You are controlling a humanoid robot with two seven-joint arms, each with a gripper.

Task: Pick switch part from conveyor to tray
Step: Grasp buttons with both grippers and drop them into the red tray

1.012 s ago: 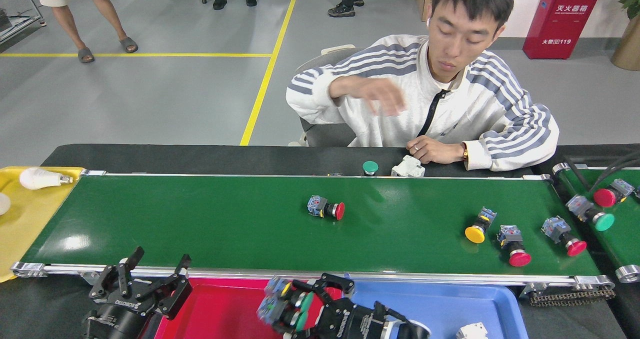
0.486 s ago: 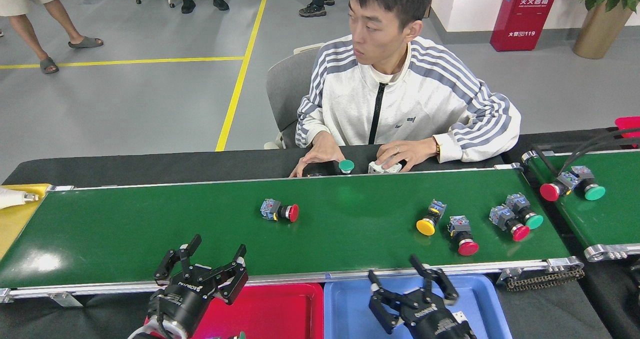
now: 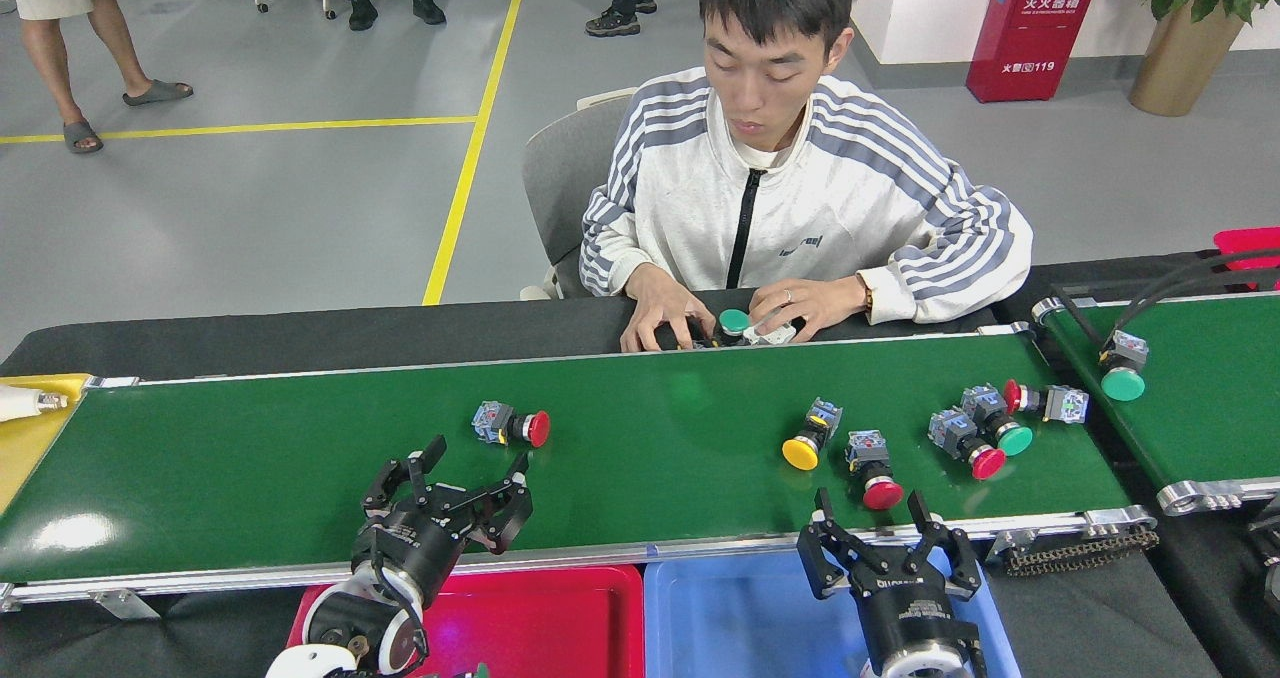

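Note:
The conveyor (image 3: 300, 468) is a long dark-green belt with silver rails. A red-capped switch part (image 3: 512, 425) lies on it left of centre. My left gripper (image 3: 472, 470) hangs open over the belt's near edge, just below and left of that part, holding nothing. Further right lie a yellow-capped switch part (image 3: 808, 439), a red-capped one (image 3: 872, 473) and a cluster of red and green ones (image 3: 985, 426). My right gripper (image 3: 868, 524) stands open at the near rail, right below the red-capped part. A red tray (image 3: 560, 618) and a blue tray (image 3: 740, 618) sit below the rail.
A seated person across the belt has both hands (image 3: 720, 308) on parts at the far rail. A second green belt (image 3: 1190, 398) at the right carries a green-capped switch (image 3: 1122, 368). A yellow tray (image 3: 35, 428) with a white bulb lies at the far left.
Both grippers have moved toward the belt, the left over its near edge, the right up to the rail. The switch parts have drifted left on the belt. One part crossed from the right belt.

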